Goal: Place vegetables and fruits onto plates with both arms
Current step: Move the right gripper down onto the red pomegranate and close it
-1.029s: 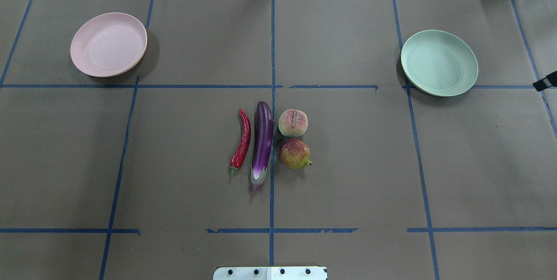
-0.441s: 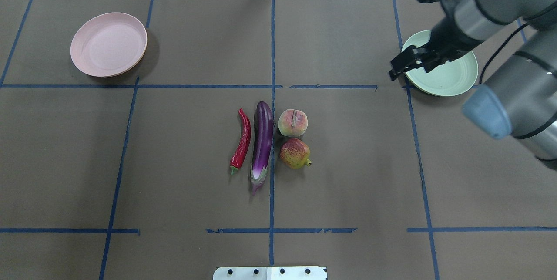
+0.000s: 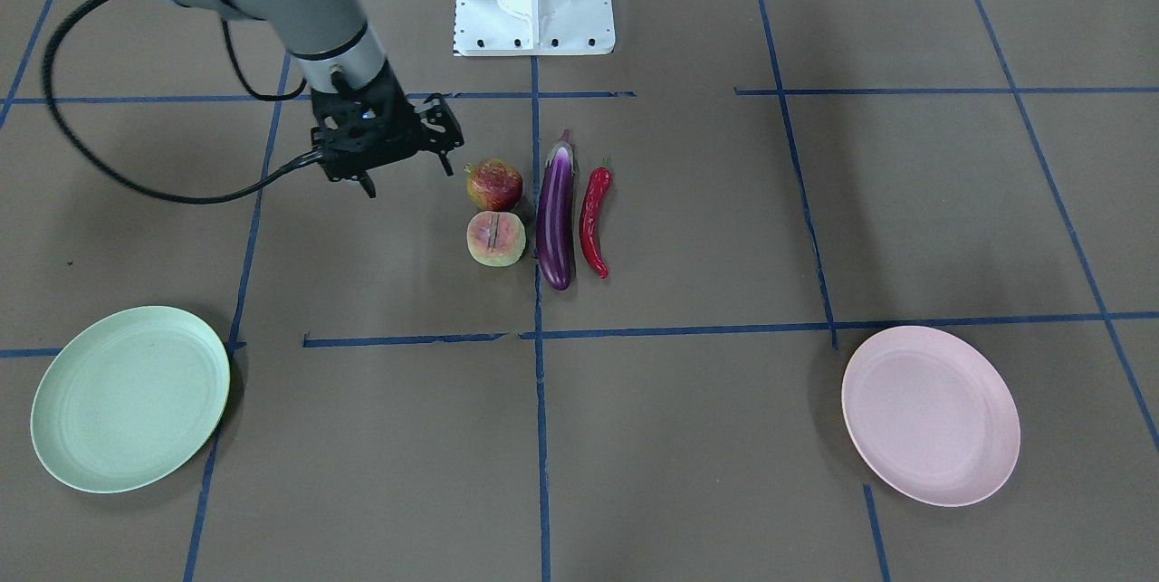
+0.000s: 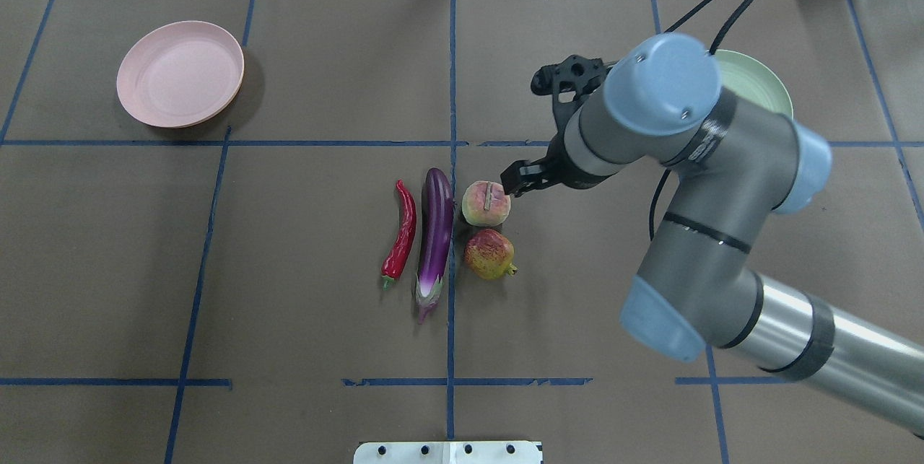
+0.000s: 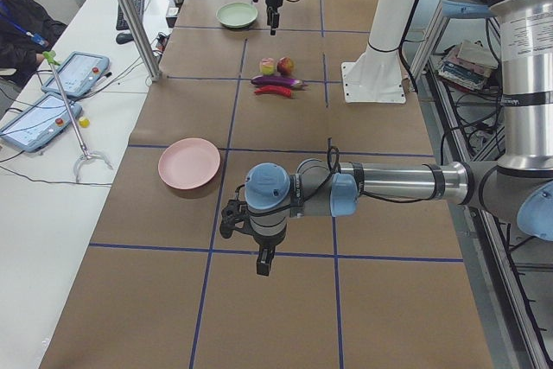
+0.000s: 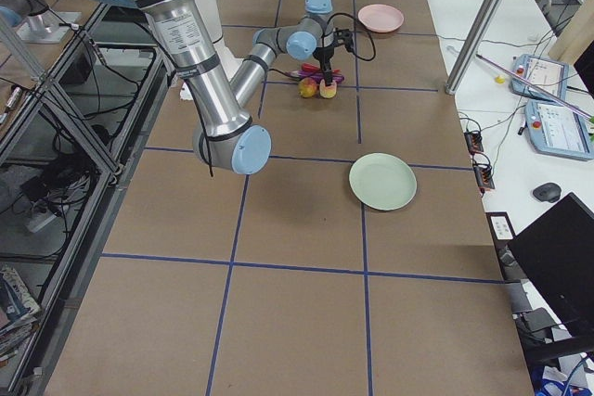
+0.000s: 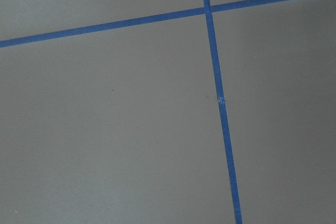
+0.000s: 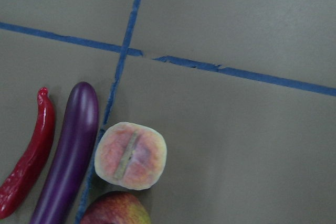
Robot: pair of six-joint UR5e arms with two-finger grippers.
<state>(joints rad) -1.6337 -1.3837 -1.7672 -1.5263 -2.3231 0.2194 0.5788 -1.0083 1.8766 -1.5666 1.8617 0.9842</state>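
Right gripper spread wide and empty, hanging just beside the peach mid-table, not touching it; left gripper is near the table's left end, can't tell if open

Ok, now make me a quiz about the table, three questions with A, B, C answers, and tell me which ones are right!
1. How many of the two plates, the green plate and the pink plate, have food on them?
A) two B) one C) none

2. What lies right beside the red chili?
A) a plate B) the eggplant C) nothing at all

3. The right tool is:
A) open and empty B) shut on the chili C) shut on the eggplant

Right letters:
1 C, both plates are bare.
2 B, the two lie side by side.
3 A, the front view shows it spread apart with nothing in it.
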